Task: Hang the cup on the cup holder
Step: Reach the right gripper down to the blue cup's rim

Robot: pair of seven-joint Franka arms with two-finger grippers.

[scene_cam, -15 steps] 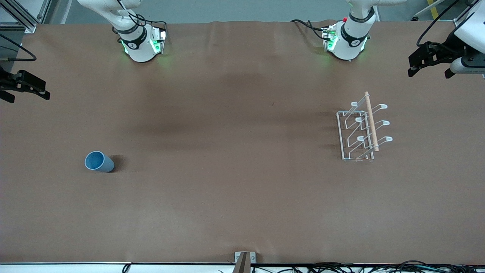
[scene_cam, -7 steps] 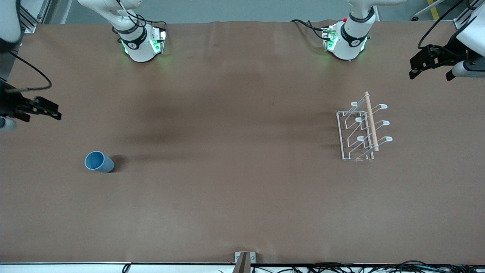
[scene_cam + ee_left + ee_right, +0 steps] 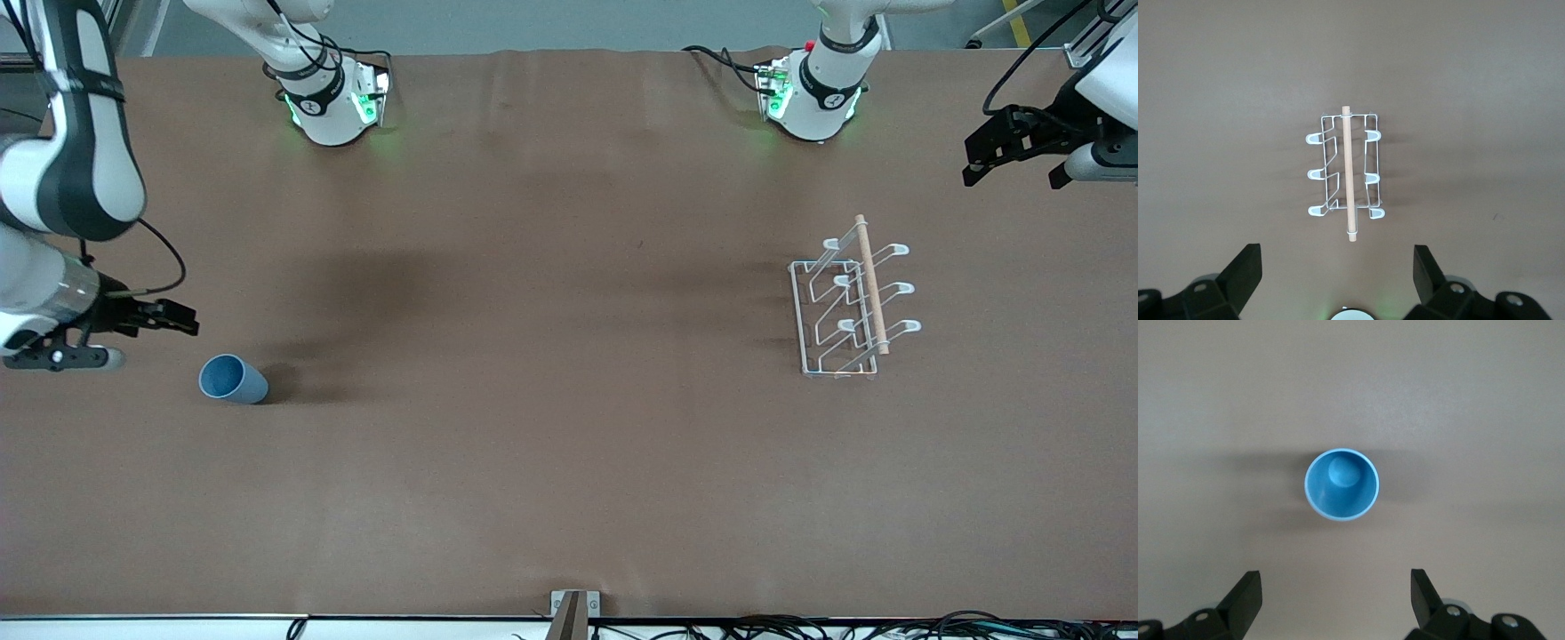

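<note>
The light-blue cup stands upright, mouth up, on the brown table toward the right arm's end. In the right wrist view the cup shows from above, apart from the fingers. My right gripper is open and empty, well above the table, off to the side of the cup; it also shows in its own view. The white wire cup holder with its wooden rod stands toward the left arm's end and shows in the left wrist view. My left gripper is open and empty, high over the table's end beside the holder; its own view shows it too.
Both arm bases stand along the table's edge farthest from the front camera. A small metal bracket sits at the table's near edge. Cables lie along that edge.
My right arm has come mostly down toward the cup, its gripper still well above it. My left gripper has barely moved. The cup and holder have not moved.
</note>
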